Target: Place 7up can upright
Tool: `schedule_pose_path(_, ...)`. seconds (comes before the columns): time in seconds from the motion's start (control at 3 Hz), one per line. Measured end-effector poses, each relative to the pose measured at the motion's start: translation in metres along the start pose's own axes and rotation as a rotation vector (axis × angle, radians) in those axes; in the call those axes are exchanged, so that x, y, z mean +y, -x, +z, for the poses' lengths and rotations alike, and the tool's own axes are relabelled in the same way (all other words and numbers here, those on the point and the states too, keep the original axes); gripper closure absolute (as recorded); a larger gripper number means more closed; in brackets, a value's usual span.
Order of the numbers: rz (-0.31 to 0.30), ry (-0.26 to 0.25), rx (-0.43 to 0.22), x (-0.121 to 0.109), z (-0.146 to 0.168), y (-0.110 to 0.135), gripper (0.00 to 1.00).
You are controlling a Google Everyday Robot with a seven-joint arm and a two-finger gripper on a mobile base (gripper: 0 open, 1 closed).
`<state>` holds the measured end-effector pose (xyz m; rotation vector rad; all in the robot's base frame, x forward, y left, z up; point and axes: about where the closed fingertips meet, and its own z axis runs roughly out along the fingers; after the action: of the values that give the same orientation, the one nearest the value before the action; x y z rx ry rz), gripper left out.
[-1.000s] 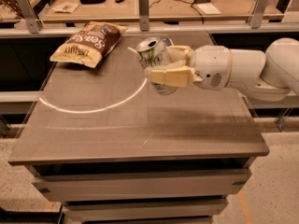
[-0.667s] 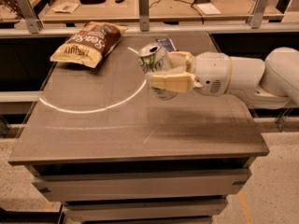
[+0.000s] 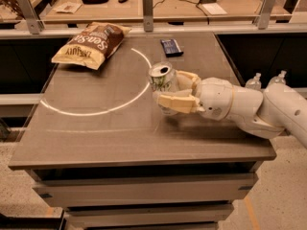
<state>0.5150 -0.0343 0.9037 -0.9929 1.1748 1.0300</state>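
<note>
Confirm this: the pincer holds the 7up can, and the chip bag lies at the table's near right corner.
Not quite. The pincer holds the 7up can, but the chip bag lies at the table's far left corner, as the camera view shows.

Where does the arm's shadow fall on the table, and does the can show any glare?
Camera view: a soft shadow lies on the table under the gripper and arm, toward the front edge; the silver top of the 7up can, clamped in the gripper, catches a bright highlight; the chip bag is lit evenly, without strong glare.
</note>
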Motion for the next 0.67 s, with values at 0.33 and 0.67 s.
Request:
schedule_pose_path(0.33,-0.037,0.003,-0.028,-0.0030,0.0030,-0.0162,1.00)
schedule_pose_path(0.67,-0.042,0.027,-0.036,-0.0035,0.0067,-0.0258,1.00)
